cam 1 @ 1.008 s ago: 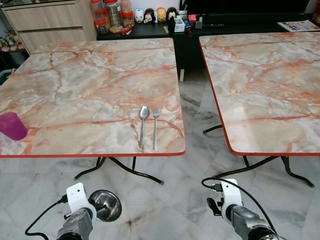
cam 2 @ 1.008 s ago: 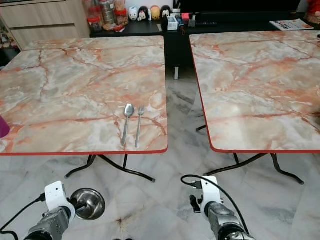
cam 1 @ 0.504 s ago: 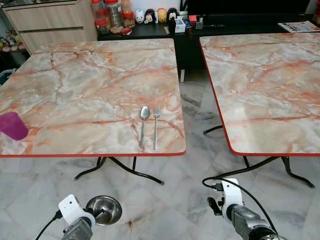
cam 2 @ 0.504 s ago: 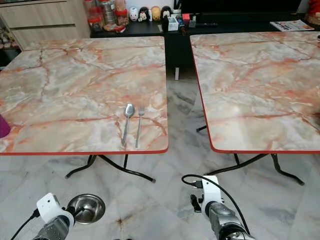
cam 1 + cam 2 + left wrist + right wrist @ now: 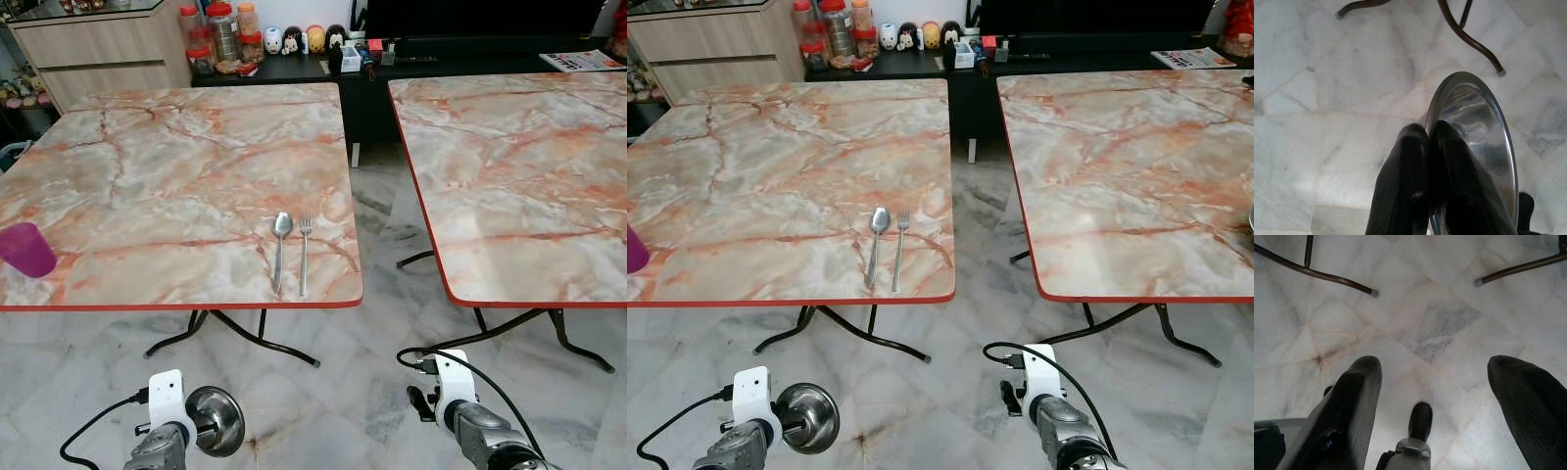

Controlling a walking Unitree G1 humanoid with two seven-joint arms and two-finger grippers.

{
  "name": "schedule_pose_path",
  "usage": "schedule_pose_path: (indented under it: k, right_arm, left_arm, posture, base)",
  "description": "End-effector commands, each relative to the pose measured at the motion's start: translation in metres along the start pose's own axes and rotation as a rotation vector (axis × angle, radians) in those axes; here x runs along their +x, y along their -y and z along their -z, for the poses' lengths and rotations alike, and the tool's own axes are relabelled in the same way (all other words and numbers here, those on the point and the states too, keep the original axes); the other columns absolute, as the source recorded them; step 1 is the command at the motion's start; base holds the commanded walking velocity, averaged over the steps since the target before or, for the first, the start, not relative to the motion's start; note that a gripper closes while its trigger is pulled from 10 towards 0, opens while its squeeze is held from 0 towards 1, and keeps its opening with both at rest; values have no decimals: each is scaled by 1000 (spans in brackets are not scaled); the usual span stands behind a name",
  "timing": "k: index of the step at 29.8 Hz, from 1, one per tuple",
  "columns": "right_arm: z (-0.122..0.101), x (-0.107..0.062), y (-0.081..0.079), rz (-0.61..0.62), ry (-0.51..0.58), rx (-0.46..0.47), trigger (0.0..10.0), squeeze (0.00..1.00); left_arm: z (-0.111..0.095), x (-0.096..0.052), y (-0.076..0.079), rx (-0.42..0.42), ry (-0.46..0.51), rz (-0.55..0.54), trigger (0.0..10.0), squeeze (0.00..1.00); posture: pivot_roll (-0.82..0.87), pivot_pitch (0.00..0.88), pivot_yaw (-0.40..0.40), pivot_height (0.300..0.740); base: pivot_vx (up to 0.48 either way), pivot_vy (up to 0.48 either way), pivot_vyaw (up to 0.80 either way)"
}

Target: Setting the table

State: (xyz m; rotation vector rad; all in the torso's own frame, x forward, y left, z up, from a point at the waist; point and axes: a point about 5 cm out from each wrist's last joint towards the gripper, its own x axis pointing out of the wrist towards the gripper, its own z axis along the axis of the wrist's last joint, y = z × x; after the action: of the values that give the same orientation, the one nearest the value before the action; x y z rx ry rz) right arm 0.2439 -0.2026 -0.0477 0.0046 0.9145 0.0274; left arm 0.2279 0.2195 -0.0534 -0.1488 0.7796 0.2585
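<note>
Jars [image 5: 217,29], figurines [image 5: 302,38] on dark sideboard [image 5: 294,63]; magazine [image 5: 582,61] far right.

Over the last second the left gripper [image 5: 1425,134], its two black fingers pinched on the rim of the round, shiny steel bowl [image 5: 217,421], first dropped lower and drifted to the robot's left, the bowl's hollow facing up at the head camera. It then came back towards the middle, and the bowl turned over onto its edge, its hollow still facing the camera. The head camera also tipped up slightly, and the whole scene slid down.
</note>
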Motion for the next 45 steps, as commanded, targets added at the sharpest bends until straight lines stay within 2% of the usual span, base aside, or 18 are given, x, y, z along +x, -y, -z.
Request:
schedule_pose_path:
  k: [1,5,7,10,35,41,43,45]
  right_arm:
    - [3,0,0,-6,-6,-13,10000,0]
    - [3,0,0,-7,-6,-13,10000,0]
    - [3,0,0,-7,-5,-9,10000,0]
    - [2,0,0,-10,-4,-3,10000,0]
    - [2,0,1,12,-27,-25,10000,0]
    - [2,0,0,7,-7,8,10000,0]
    - [1,0,0,3,-6,-1,10000,0]
    - [0,0,1,3,-16,-53,10000,0]
  left_arm:
    - [4,-2,-13,-20,-7,-44,10000,0]
    - [4,-2,-18,-23,-11,-52,10000,0]
    - [5,-4,-29,-31,-11,-67,10000,0]
    - [4,-4,-34,-45,-5,-76,10000,0]
    - [2,-3,-24,-53,2,-70,10000,0]
    - [3,-3,-25,-55,2,-74,10000,0]
    - [2,-3,-26,-54,2,-77,10000,0]
    - [2,-3,-26,-51,1,-80,10000,0]
  posture:
    - [-58,0,47,740]
    - [-58,0,47,740]
    - [-52,11,45,740]
    - [-54,23,42,740]
    - [-57,44,53,740]
    - [-58,46,56,740]
    - [-58,46,56,740]
    - [-58,46,56,740]
  base:
    - [0,0,0]
    - [0,0,0]
    - [0,0,0]
    - [0,0,0]
    - [0,-360,0]
    - [0,-380,0]
    - [0,-375,0]
    - [0,-358,0]
